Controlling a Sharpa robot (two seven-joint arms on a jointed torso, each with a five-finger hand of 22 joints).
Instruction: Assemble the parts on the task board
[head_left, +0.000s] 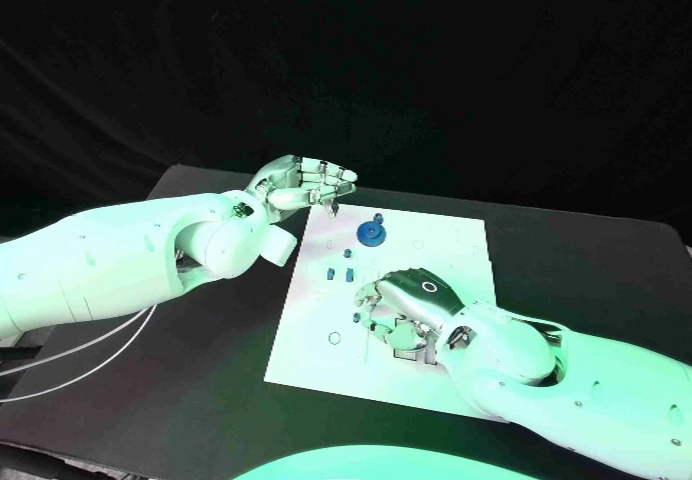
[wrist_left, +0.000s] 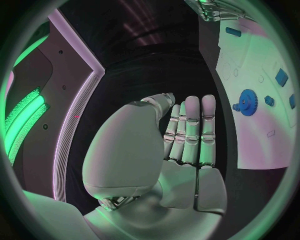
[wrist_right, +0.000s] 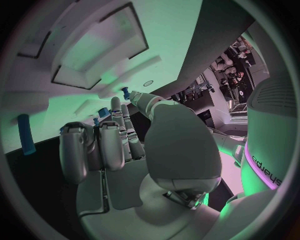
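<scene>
The white task board (head_left: 433, 250) lies in the middle of the black table. A blue gear (head_left: 372, 233) sits on its far part, also seen as the gear (wrist_left: 248, 102). Small blue parts (head_left: 339, 272) stand nearer the middle. My right hand (head_left: 407, 305) is bent down over the board's near half, its thumb and fingers opening above a small blue part (wrist_right: 125, 92), holding nothing. My left hand (head_left: 303, 185) hovers at the board's far left corner, fingers straight and apart from the thumb (wrist_left: 153, 107), holding nothing.
More small blue parts (wrist_left: 281, 77) lie on the board beside the gear. A blue piece (wrist_right: 25, 135) stands near the board's edge. Cables (head_left: 87, 340) hang under my left arm. Bare black table (head_left: 202, 360) runs to the board's left.
</scene>
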